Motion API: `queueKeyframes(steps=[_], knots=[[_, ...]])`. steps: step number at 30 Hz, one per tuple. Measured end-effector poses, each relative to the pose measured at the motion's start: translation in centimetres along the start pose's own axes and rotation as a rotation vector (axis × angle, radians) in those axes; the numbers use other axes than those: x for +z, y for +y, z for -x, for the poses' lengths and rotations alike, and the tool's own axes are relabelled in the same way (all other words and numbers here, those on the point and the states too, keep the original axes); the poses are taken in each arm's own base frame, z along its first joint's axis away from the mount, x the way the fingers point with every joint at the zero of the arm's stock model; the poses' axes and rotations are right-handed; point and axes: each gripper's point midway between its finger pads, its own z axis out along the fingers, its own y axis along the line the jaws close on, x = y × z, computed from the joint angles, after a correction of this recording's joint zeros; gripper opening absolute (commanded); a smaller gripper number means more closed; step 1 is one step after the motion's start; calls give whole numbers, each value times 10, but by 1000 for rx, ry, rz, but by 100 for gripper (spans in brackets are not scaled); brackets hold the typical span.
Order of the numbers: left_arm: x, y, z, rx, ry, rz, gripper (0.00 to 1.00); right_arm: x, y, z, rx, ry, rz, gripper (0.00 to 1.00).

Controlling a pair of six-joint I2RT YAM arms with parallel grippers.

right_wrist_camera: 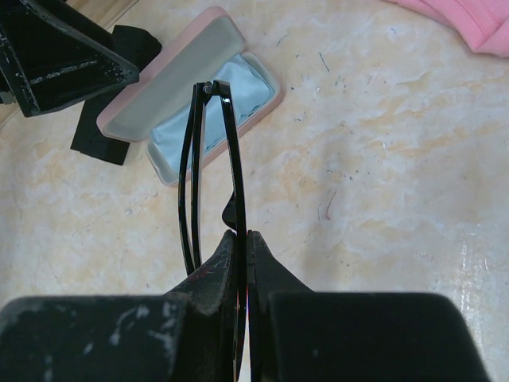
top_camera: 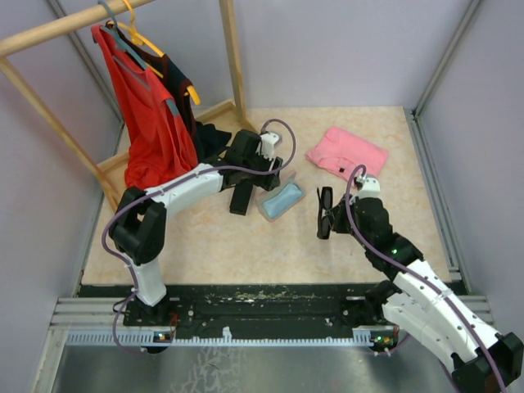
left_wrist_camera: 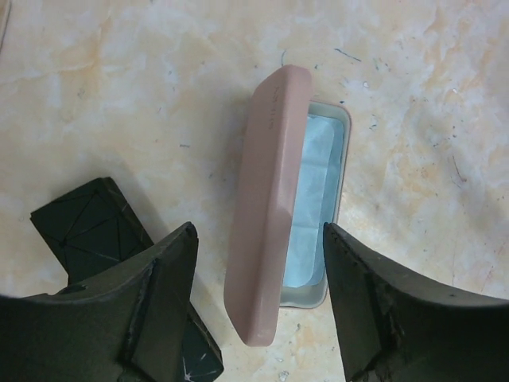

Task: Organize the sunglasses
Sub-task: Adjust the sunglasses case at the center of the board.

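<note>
Top view: the black sunglasses are pinched in the right hand, just beside the open pink case on the surface.

Left wrist view: the left hand is spread wide and grips nothing, with its fingers on either side of the raised lid. The case holds only a blue cloth.

Right wrist view: that hand is clamped tight on the folded frame.

Judgement: case opened; placing and closing remain. No second pair is visible.

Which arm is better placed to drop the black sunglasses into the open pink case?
Right. The right claw is shut on the black sunglasses, close beside the open pink case. The left claw hangs open and empty over that case, so it should probably pull clear first.
</note>
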Motion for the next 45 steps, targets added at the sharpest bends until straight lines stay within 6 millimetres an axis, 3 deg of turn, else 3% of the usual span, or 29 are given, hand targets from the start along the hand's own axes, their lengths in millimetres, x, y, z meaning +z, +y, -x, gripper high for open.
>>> queueKeyframes(steps=[8,15,20,41,45], knots=[[4,-10,6,165,3,-92,72,0,0,-3,-1,9,2,0],[16,-6,-5,246,63,-97,67,0,-3,-7,-7,22,-5,0],[25,-4,-10,257,88,-101,51,-1,-3,-7,-7,25,-7,0],[28,-8,-19,211,130,-120,21,-3,-2,-5,-5,12,1,0],[27,-10,-21,166,140,-112,19,-3,-2,-4,-5,12,1,0]])
